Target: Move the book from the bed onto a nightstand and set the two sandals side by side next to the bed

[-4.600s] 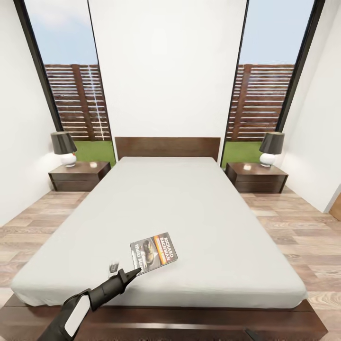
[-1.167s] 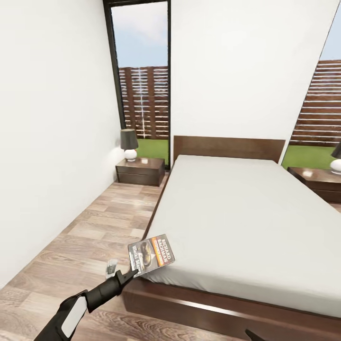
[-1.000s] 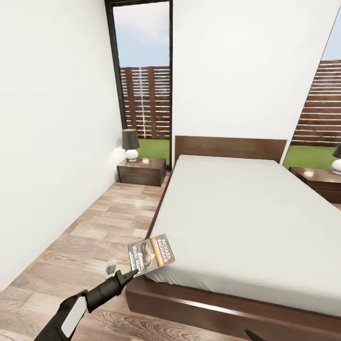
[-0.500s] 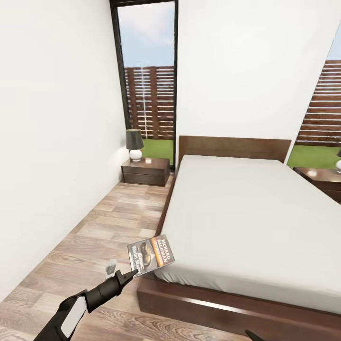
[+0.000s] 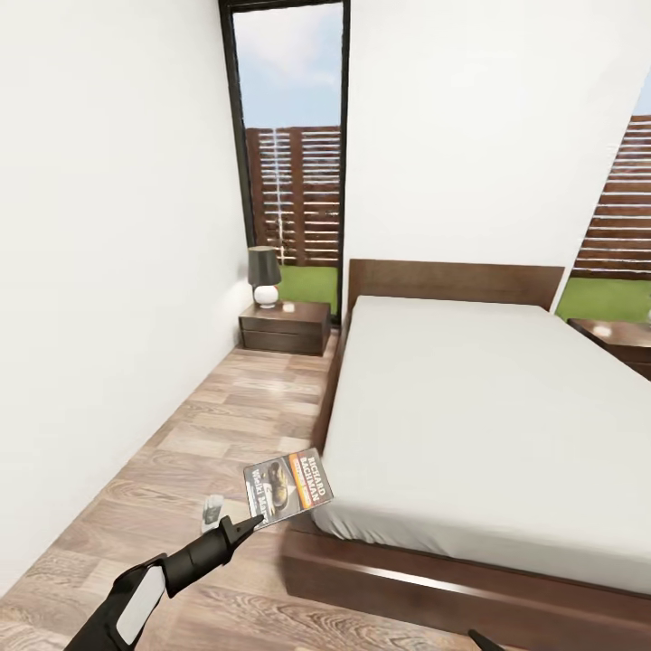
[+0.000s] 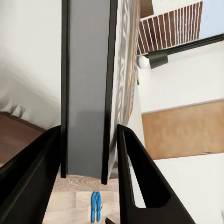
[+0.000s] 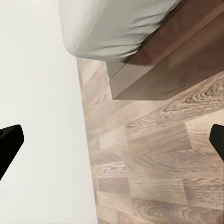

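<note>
Left claw [image 5: 242, 524]: I have it clamped on the book [image 5: 288, 485], 1 finger on each cover; the book is held up off the floor, over the planks just beside the bed's near corner.
Right claw: in its wrist view the 2 fingertips [image 7: 10, 140] sit at opposite edges, spread wide, nothing between them.
Sandals [image 6: 96, 206]: 2 blue ones, lying together on the wood floor, seen past the book in the left wrist view.
Bed [image 5: 470, 407]: grey mattress bare, dark frame, to my right.
Nightstand [image 5: 285, 327]: far along the aisle, against the wall beside the headboard, lamp [image 5: 264, 276] on top.
</note>
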